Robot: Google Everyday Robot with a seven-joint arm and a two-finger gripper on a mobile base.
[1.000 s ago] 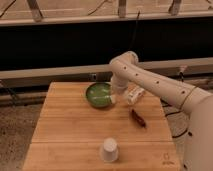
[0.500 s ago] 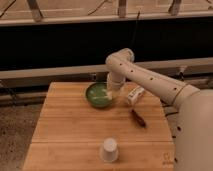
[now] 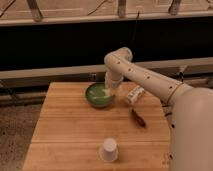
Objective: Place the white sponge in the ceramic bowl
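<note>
The green ceramic bowl [image 3: 97, 96] sits on the wooden table [image 3: 65, 130] at the back middle. My gripper [image 3: 110, 88] hangs from the white arm [image 3: 145, 75] and points down over the bowl's right rim. A pale patch [image 3: 104, 93] shows at the gripper's tip above the bowl. I cannot tell whether it is the white sponge or a reflection. No sponge shows anywhere else on the table.
A white bottle with a label [image 3: 135, 94] lies on its side right of the bowl. A small brown object [image 3: 138, 118] lies in front of it. An upturned white paper cup [image 3: 109, 149] stands near the front edge. A dark wall and rail run behind the table.
My gripper has moved left from beside the bottle to over the bowl's right rim. The bowl, bottle and cup have not moved.
</note>
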